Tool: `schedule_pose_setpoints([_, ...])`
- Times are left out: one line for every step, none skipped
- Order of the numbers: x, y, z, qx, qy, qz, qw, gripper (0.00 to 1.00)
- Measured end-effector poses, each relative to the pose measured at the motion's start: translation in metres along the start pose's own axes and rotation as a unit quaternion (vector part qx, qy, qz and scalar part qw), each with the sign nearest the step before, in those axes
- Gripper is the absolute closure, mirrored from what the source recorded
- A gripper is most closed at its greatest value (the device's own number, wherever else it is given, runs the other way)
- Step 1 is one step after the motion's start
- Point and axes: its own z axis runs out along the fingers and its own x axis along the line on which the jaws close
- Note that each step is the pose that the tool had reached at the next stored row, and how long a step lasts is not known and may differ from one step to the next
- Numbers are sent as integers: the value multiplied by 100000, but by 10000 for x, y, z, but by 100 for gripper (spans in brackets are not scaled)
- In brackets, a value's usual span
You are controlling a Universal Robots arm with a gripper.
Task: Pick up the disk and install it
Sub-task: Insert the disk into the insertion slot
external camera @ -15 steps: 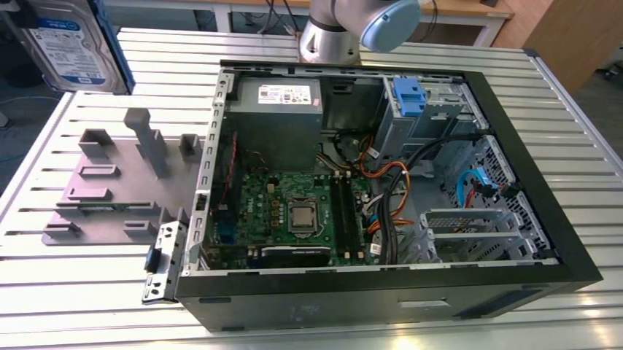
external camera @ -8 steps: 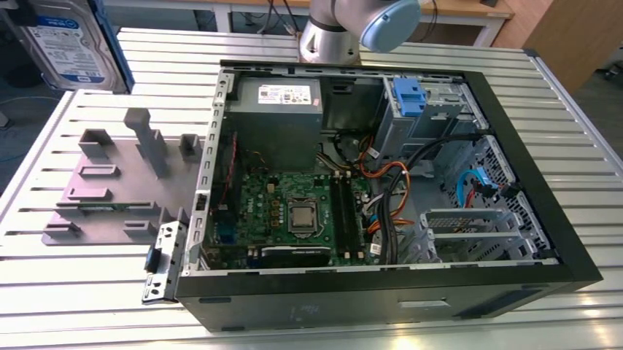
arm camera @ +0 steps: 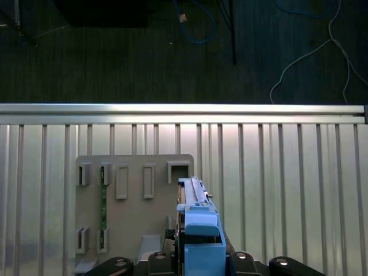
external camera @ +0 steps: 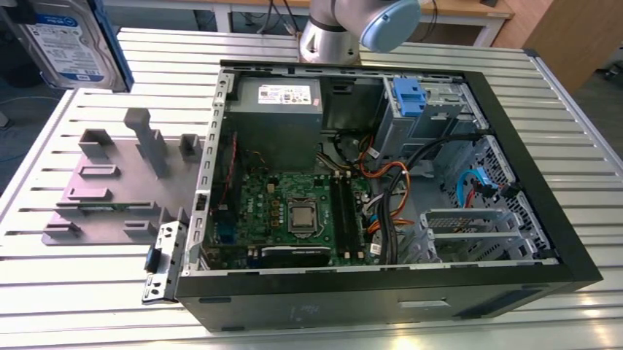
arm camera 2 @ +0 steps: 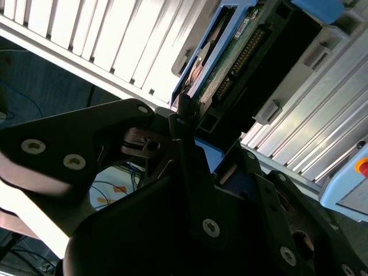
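Clearly the black gripper [arm camera: 198, 257] clamps the flat silver-grey, blue-railed disk [arm camera: 195, 210] edge-on above the grey plastic stand [arm camera: 135, 213], well apart from the open black computer case [external camera: 389, 306]; such narrow purchase could let it slip or twist.

Place: we read this as a robotics lab or test workshop.
Surface: ribbed aluminium-profile surface [external camera: 78, 306].
Machine: robot arm [external camera: 336, 33] standing behind the case.
Workpiece: opened computer case [external camera: 389, 306], board and wiring bare, with a grey stand [external camera: 107, 197] beside it.
End effector [arm camera: 200, 256]: clamped on the disk [arm camera: 195, 201].
Floor [arm camera: 115, 63]: dark, with loose cables [arm camera: 183, 18].
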Motion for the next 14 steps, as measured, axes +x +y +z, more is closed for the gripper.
schedule_pose_setpoints([0, 0, -4, -5, 4, 2, 100000, 63])
schedule_pose_setpoints([-1, 0, -6, -4, 2, 0, 100000, 63])
schedule_pose_setpoints([-1, 1, -10, -4, 2, 2, 100000, 63])
schedule_pose_setpoints([-1, 1, -13, -4, 3, 0, 100000, 63])
schedule_pose_setpoints([-2, 1, -17, -4, 2, 0, 100000, 63])
schedule_pose_setpoints([-2, 1, -20, -2, 2, 0, 100000, 63])
schedule_pose_setpoints([-2, 1, -24, -4, 1, 0, 100000, 63])
schedule_pose_setpoints([-3, 1, -27, -3, 2, 3, 100000, 63])
schedule_pose_setpoints([-3, 2, -30, -4, 2, 2, 100000, 63])
schedule_pose_setpoints([-3, 2, -34, -4, 3, 0, 100000, 63])
schedule_pose_setpoints([-3, 2, -37, -3, 2, 1, 100000, 63])
schedule_pose_setpoints([-4, 2, -41, -3, 1, 2, 100000, 63])
schedule_pose_setpoints([-4, 2, -44, -2, 3, 2, 100000, 63])
schedule_pose_setpoints([-5, 3, -51, -3, 1, 2, 100000, 63])
